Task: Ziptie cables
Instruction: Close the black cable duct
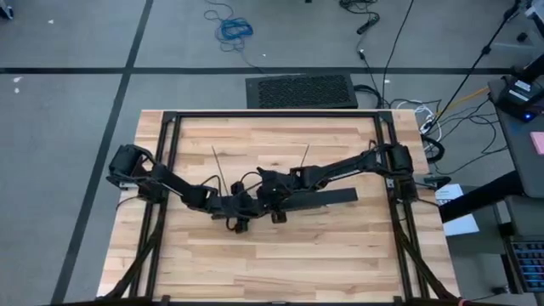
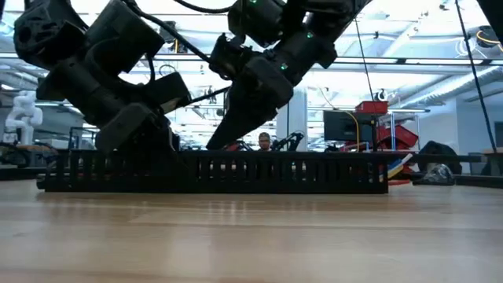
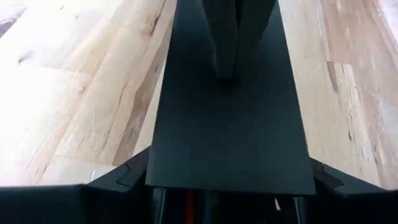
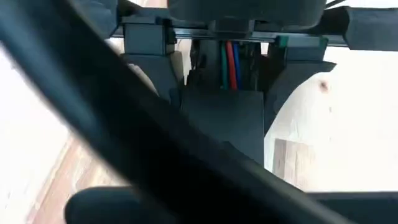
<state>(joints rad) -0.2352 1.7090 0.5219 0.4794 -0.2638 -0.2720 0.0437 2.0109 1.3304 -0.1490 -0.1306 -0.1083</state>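
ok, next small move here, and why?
Probably raise the right gripper from the long black slotted bar and reach back for the thin dark ziptie beside its arm. It and the other ziptie lie loose on the wooden table, the left gripper is at the bar, and multicoloured wires poke from its end.

Bright, even light from ceiling strips seen far back in the low view; arms there go near-silhouette vs. that backlit room. From above, the wood surface (image 1: 280,246) is evenly lit, only soft short shadows under the arms. Left wrist view: black bar (image 3: 230,137) fills mid-frame, smooth, little detail, planks beside it slightly blown out. Right wrist view v. blurry up close, a dark out-of-focus band crossing it, white glare both sides.
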